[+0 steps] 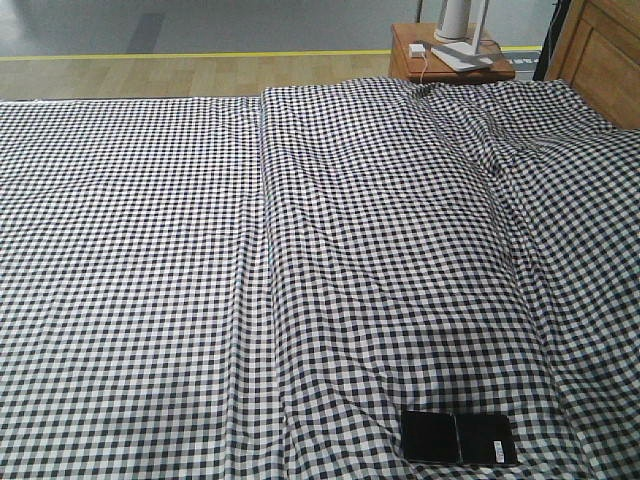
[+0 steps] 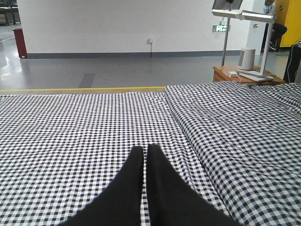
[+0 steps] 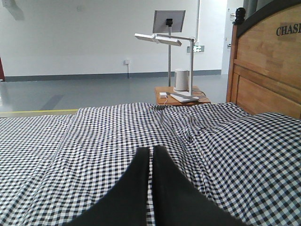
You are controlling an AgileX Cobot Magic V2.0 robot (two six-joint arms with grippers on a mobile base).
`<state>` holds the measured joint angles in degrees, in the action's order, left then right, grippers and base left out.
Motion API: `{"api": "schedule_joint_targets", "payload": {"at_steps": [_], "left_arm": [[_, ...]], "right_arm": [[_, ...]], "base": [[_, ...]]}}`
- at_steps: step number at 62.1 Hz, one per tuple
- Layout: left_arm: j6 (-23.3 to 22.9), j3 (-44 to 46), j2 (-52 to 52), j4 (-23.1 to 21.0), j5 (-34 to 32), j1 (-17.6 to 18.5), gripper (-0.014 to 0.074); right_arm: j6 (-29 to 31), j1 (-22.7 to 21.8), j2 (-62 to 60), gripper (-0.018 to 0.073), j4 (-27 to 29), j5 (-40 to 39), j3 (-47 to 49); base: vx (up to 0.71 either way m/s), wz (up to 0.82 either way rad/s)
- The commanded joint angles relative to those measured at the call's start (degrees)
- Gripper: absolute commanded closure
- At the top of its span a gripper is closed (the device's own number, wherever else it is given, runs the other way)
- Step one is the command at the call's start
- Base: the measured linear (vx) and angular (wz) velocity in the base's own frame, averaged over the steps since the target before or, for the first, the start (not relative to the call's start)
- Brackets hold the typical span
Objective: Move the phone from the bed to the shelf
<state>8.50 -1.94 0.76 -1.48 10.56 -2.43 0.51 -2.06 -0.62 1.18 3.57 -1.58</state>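
- Left gripper (image 2: 145,150): two black fingers pressed together, only a thin seam between them, nothing clamped; pointing forward, roughly level.
- Right gripper (image 3: 151,151): black fingers likewise closed together, empty; pointing forward, roughly level.

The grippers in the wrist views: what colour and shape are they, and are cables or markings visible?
The left gripper and right gripper each show two matte black fingers tapering to rounded tips. No cables or markings show.
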Motion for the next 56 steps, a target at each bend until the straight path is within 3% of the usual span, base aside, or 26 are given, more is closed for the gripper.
{"api": "schedule_joint_targets", "payload": {"at_steps": [1, 56], "left_arm": [[-0.3, 1.2, 0.8, -0.5, -4.1, 0.2, 0.0595], [-0.3, 1.2, 0.8, -0.5, -4.1, 0.2, 0.0595]], "right_arm": [[0.5, -0.3, -0.7, 0.0565, -0.5, -3.9, -0.2], [0.5, -0.3, -0.7, 0.0565, -0.5, -3.9, -0.2]], "base": [[0.0, 0.0], [0.0, 0.0]]}}
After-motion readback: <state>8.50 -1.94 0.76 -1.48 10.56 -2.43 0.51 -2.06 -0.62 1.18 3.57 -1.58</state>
